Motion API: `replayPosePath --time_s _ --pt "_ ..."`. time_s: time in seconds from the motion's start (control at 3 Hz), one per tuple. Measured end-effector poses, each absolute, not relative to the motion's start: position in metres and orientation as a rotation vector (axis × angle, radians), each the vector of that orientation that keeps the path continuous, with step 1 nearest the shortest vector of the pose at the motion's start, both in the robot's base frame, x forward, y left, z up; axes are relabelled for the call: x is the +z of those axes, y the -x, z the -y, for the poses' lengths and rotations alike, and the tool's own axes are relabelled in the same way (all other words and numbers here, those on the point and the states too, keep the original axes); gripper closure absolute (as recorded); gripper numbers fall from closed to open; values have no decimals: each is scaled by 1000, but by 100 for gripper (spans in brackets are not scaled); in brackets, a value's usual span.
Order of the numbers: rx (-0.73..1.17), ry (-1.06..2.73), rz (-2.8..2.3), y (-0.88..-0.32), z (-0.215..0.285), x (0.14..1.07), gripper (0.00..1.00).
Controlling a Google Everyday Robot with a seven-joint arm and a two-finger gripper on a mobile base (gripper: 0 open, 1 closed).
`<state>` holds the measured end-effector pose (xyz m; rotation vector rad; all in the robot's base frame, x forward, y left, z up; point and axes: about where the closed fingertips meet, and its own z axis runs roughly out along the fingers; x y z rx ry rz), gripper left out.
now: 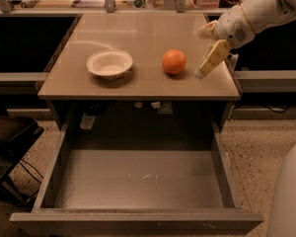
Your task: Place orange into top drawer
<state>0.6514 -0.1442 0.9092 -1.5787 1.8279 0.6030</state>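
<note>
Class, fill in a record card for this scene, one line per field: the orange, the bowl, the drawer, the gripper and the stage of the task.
orange: on the tabletop, right of the bowl
white bowl: on the tabletop, apart from the orange
top drawer: pulled open below the tabletop, orange not in it
gripper: just right of the orange, not touching it
task stage: orange not yet picked up

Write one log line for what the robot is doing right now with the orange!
gripper: right of orange, apart | orange: on tabletop | top drawer: open, orange not in it
</note>
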Motion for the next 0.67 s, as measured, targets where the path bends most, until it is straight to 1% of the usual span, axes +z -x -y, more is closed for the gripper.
replayPosePath --time_s 0.33,0.67 --pt "411 1549 -1891 -696 146 897 0" --pt "415 1550 -1890 -695 145 896 0"
